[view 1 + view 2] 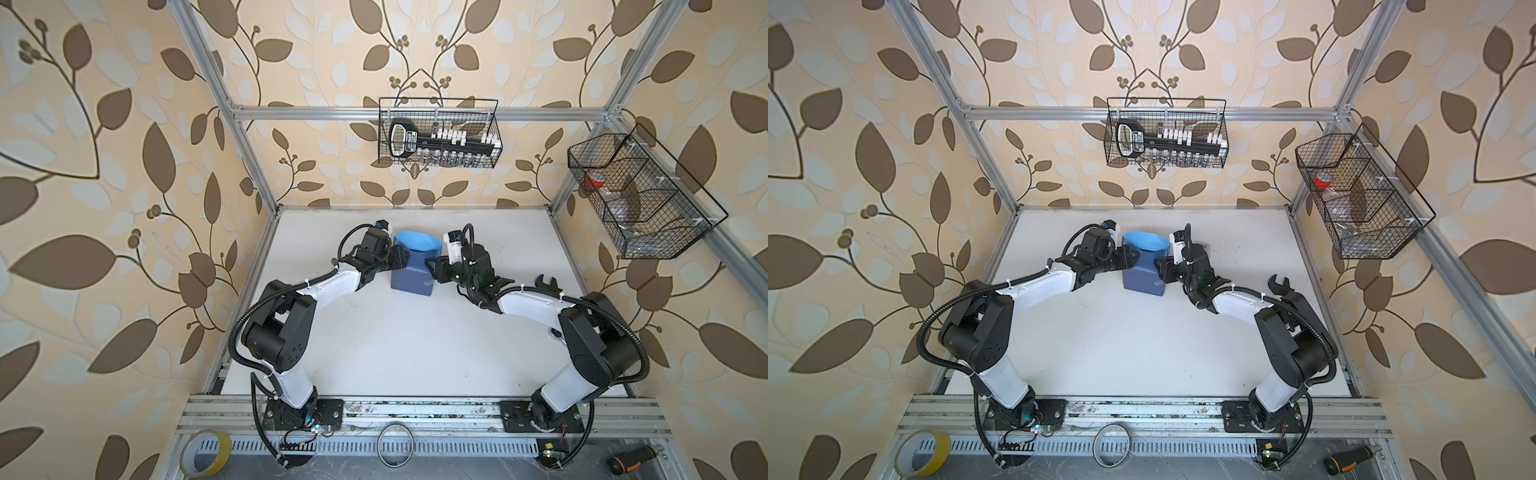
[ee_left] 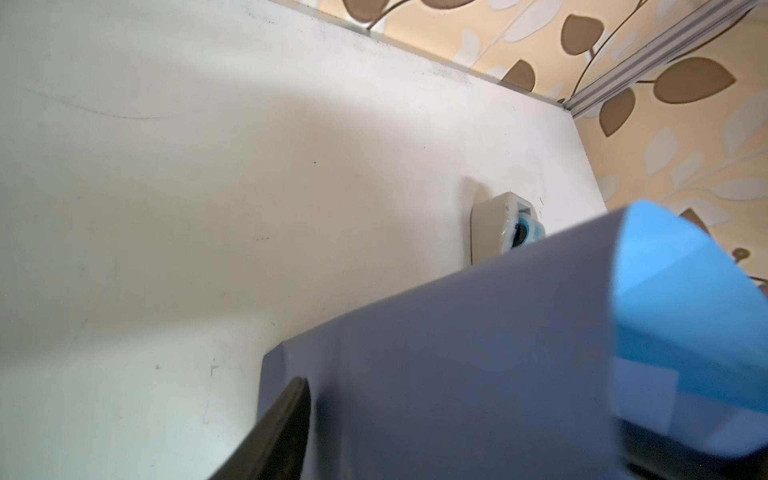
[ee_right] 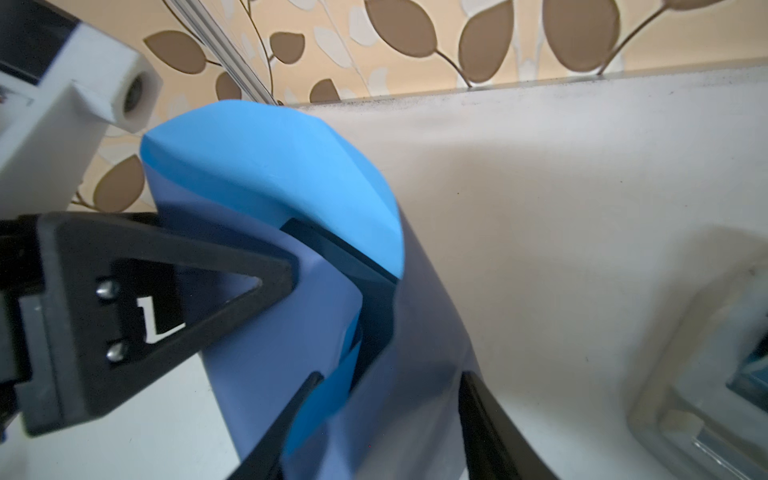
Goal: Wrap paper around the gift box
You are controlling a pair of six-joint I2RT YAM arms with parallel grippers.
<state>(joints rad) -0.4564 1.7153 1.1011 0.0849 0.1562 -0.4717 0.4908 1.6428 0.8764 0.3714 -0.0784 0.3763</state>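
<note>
Closing the open end is, I judge, the step in hand. The paper (image 1: 412, 277) is already rolled round the gift box (image 3: 336, 249), slate side out. The bundle is upright toward the back of the bench (image 1: 395, 357), between my two hands; whether it rests there or hangs in my grip I cannot tell. At its upper end the sheet gapes with its sky-blue inner face curling over, and the right wrist view shows a dark edge of the box inside that mouth. My right hand (image 1: 437, 269) straddles the bundle, a finger on either face, gripping the box through the paper. My left hand (image 1: 400, 258) meets the opposite side, but only one of its fingers (image 2: 286, 419) shows, so I cannot tell how wide it stands. Next, I think, the loose end wants folding flat against the box while the right hand steadies it. After that comes tape from the grey tape dispenser (image 2: 492, 226) lying nearby.
</note>
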